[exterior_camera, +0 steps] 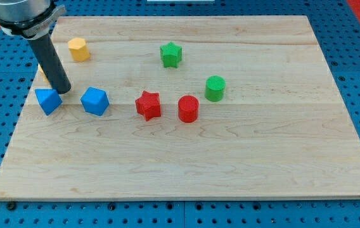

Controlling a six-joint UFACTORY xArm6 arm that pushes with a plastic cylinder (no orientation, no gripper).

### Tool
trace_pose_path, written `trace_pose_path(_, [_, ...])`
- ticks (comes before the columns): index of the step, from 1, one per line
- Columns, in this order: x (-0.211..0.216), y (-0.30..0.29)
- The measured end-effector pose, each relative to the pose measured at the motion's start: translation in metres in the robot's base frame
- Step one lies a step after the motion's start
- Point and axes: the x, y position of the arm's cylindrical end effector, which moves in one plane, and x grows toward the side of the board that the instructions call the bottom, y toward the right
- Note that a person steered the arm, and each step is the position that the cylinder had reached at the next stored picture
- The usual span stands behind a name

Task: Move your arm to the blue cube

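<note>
I have my tip right beside the blue cube on the wooden surface; the rod carries no claw.

We count eight small plastic blocks on one pale wooden board, and one dark rod ending in our tip.

- **Blue:** two. A blue triangular block sits just below-left of our tip, and a blue cube sits just to its right.
- **Red:** two. A red star and a red cylinder, both further right of our tip.
- **Green:** two. A green cylinder and a green star, well apart from our tip.
- **Yellow:** two. A yellow hexagonal block lies above our tip, and a yellow sliver shows behind the rod, its shape hidden.

By shape, we make out two stars, two cylinders and one cube.
</note>
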Motion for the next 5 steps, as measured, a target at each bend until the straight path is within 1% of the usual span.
trace_pose_path(1, [-0.036,0.027])
trace_pose_path(2, [-0.048,0.033])
trace_pose_path(5, [-0.061,0.036])
